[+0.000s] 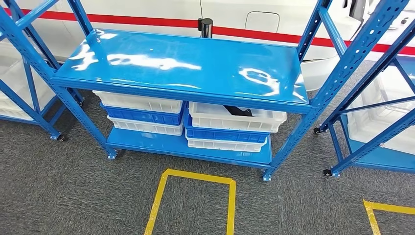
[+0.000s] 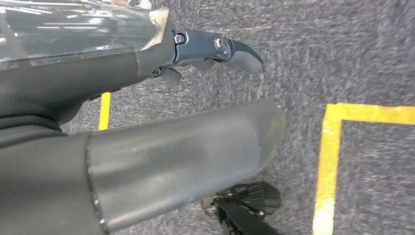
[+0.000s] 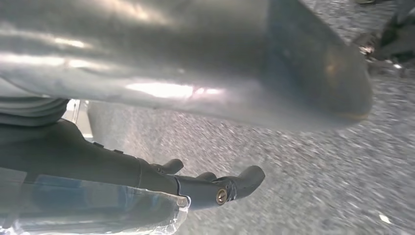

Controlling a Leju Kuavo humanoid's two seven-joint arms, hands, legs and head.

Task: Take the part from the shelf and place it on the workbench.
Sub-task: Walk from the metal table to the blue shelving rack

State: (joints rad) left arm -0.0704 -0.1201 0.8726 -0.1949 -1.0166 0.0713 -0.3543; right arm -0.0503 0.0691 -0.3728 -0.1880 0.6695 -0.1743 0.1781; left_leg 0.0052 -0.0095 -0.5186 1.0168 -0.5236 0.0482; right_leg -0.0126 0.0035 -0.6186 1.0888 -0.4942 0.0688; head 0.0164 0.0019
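A dark part point(image 1: 238, 111) lies in the top white bin point(image 1: 215, 120) of the right-hand stack on the lower level of the blue shelf point(image 1: 186, 63). The shelf's top board is bare and glossy. My left hand point(image 2: 88, 93) hangs over the grey carpet, thumb and dark fingers point(image 2: 230, 49) apart, holding nothing. My right hand point(image 3: 73, 152) also hangs over the carpet with its fingers point(image 3: 235, 183) away from the thumb and nothing in it. Both hands are far from the shelf.
A second stack of white and blue bins point(image 1: 142, 115) stands to the left of the first. More blue racks point(image 1: 372, 122) flank the shelf on both sides. Yellow tape point(image 1: 161, 196) marks a box on the carpet before the shelf. A white body stands behind a red barrier belt.
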